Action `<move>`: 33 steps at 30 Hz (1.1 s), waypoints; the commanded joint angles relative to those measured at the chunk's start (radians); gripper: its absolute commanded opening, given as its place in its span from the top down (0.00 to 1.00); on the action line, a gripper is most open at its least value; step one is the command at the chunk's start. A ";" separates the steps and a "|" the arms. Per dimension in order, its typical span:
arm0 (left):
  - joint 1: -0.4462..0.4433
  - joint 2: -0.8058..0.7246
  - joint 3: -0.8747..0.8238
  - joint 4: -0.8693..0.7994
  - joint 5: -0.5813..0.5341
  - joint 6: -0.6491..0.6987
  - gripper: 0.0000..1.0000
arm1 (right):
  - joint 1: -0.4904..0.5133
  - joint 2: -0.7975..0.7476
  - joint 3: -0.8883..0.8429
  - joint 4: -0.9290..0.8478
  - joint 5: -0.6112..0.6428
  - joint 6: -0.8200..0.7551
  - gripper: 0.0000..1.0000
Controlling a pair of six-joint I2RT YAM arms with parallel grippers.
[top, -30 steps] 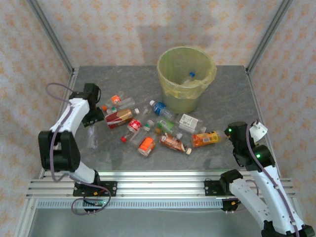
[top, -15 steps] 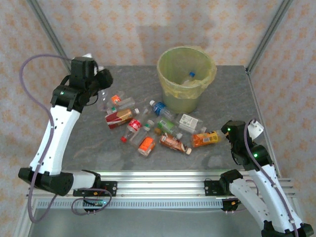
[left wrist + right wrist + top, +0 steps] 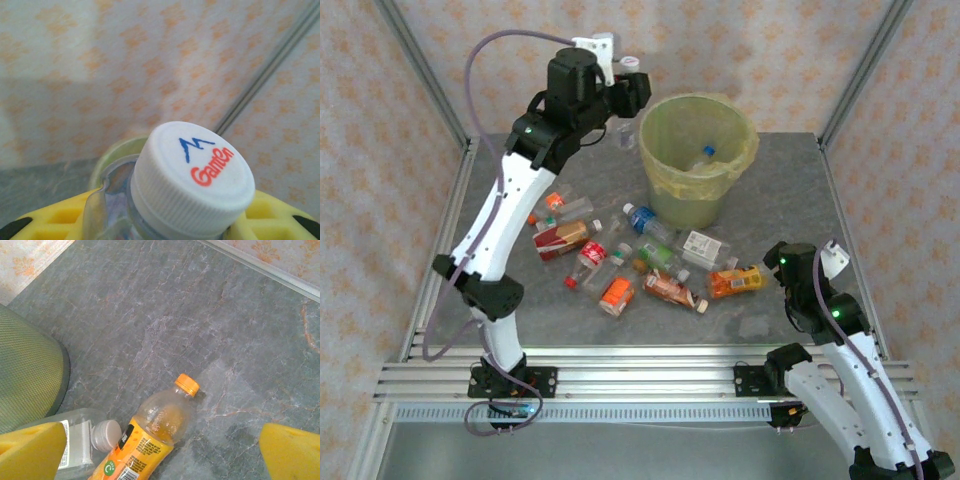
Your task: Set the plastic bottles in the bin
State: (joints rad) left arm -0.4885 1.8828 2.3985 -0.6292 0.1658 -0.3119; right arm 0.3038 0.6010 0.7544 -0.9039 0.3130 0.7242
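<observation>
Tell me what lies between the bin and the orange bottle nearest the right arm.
A white-labelled bottle lies there on its side, as the top view shows.

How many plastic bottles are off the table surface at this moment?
2. One white-capped bottle is held up in the left claw, near the bin; one blue-capped bottle lies inside the bin. Others may be hidden deeper inside it.
</observation>
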 commanded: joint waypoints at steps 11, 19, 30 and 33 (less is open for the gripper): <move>-0.040 0.332 0.381 0.180 0.197 0.096 0.59 | -0.003 0.037 -0.013 -0.020 0.012 0.021 0.01; -0.063 0.391 0.380 0.173 0.180 0.193 0.55 | -0.003 0.036 -0.019 -0.030 0.022 0.037 0.01; -0.070 0.486 0.380 0.137 0.149 0.262 0.55 | -0.003 0.037 -0.024 -0.039 0.025 0.047 0.01; -0.074 0.505 0.381 0.119 0.145 0.285 0.55 | -0.003 0.037 -0.026 -0.044 0.027 0.052 0.01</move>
State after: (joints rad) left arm -0.5510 2.3821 2.7541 -0.5064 0.3302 -0.0738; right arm 0.3038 0.6376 0.7433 -0.9188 0.3088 0.7601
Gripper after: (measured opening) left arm 0.475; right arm 0.991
